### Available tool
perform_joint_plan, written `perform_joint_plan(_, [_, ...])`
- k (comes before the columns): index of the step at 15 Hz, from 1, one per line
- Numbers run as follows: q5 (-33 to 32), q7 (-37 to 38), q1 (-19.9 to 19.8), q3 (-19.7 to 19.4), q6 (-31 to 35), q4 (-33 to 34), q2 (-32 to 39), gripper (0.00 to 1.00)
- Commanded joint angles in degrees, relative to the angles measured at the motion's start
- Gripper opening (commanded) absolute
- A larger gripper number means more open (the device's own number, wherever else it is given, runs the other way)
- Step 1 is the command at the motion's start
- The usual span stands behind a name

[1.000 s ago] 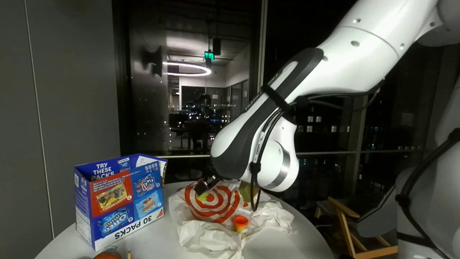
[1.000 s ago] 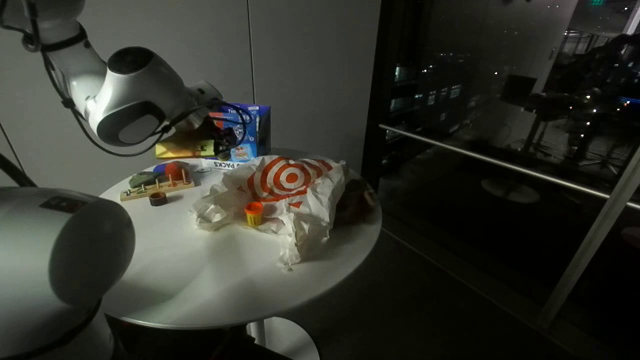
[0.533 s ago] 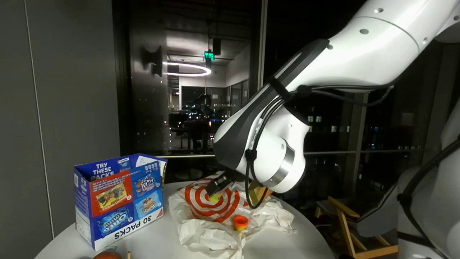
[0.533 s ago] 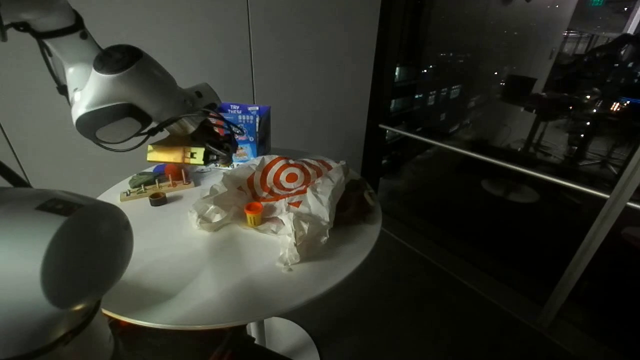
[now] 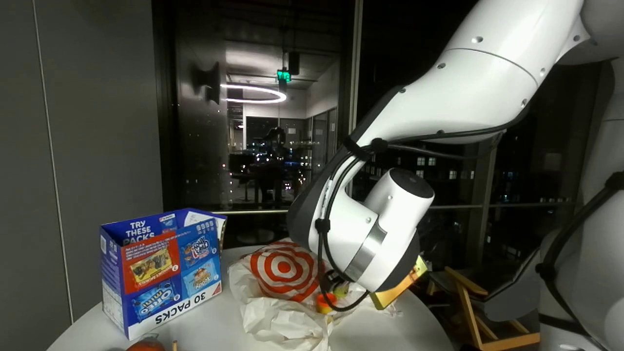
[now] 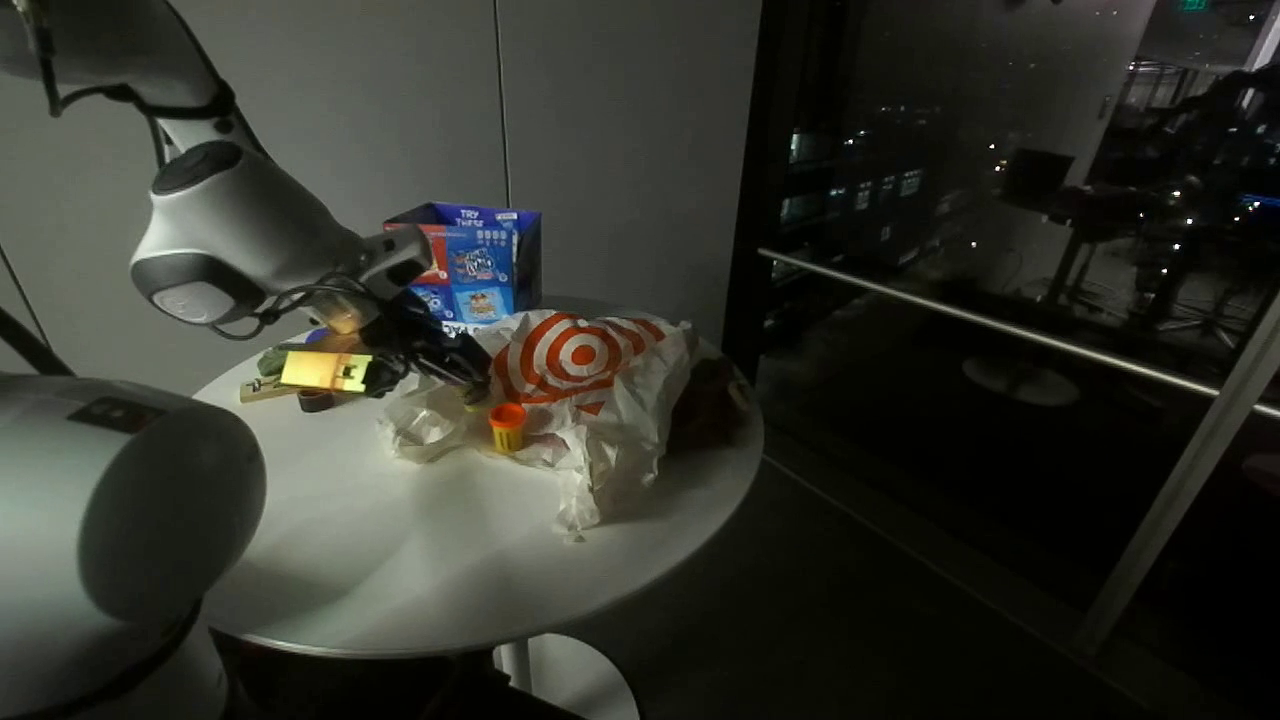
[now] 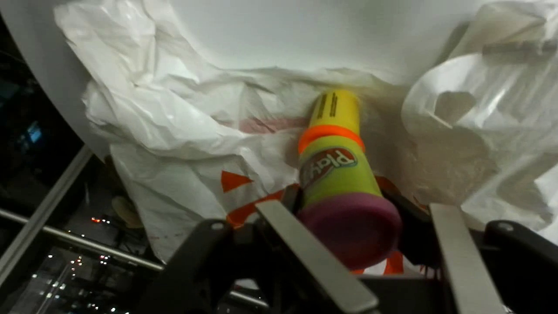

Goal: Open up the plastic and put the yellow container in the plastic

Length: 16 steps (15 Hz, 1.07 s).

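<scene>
My gripper is shut on a yellow-green Play-Doh tub with a purple lid; the lid faces the wrist camera. In an exterior view the held tub is partly hidden by the arm. A yellow tub with an orange lid stands upright on the white plastic bag. It also shows in the wrist view, where the held tub overlaps its lid; I cannot tell whether they touch. The bag lies crumpled and flattened, red target print up. My gripper is low, just behind the orange-lidded tub.
A blue snack box stands beside the bag. A wooden peg board and a dark ring lie partly behind a yellow block fixed on my wrist. A brown object sits by the bag at the round table's edge.
My gripper has moved down and away from the snack box, with the purple-lidded tub in it, to near the orange-lidded tub. The wrist has turned. The bag and orange-lidded tub have not moved.
</scene>
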Motion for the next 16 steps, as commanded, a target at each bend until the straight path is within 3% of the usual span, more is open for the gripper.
perform_joint_plan(1, [11.3,-7.0,1.9,1.2,4.8,0.0,-1.5,0.25])
perform_joint_plan(3, [13.4,-8.5,1.9,0.8,5.2,0.1,-1.3,0.25])
perform_joint_plan(4, [11.1,-12.2,-1.0,-2.4,3.4,3.3,0.8,0.25])
perform_joint_plan(5, [10.1,-12.6,-1.6,-3.2,2.6,3.9,1.3,0.25])
perform_joint_plan(16, [6.3,-10.9,-3.2,-6.7,-4.2,8.6,10.9,0.25])
